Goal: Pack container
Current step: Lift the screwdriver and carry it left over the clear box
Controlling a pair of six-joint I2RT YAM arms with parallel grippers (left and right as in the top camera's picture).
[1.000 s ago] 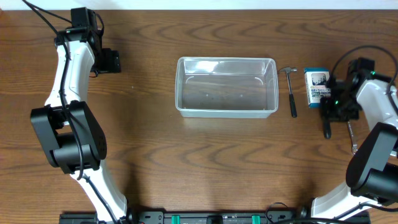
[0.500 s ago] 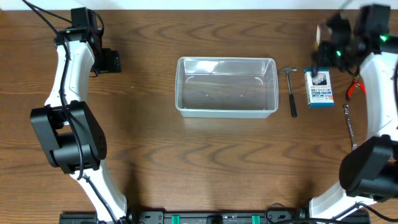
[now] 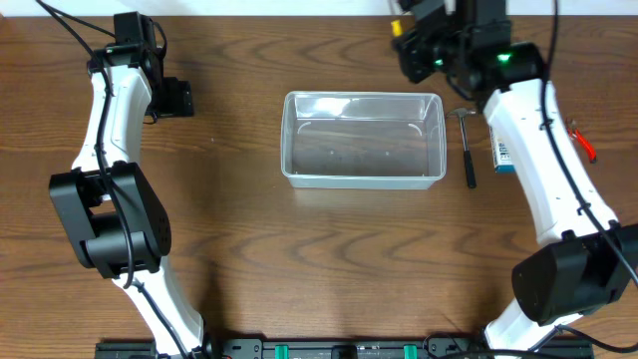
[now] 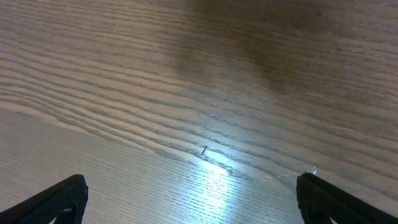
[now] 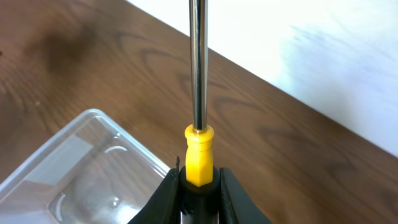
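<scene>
Yellow-collared screwdriver point(image 5: 199, 158) sits clamped in the right claw point(image 5: 199, 186), its steel shaft pointing away from the wrist. Claw and tool hang above the counter point(image 3: 249, 259), just beyond the far right corner of the container point(image 3: 363, 96), which stands empty mid-counter. Left claw point(image 4: 191, 190) is spread wide over bare wood, well apart from it. Judgement: the container is light, thin-walled and slick, and likely to slide if struck. Steady it by the rim at a short side.
</scene>
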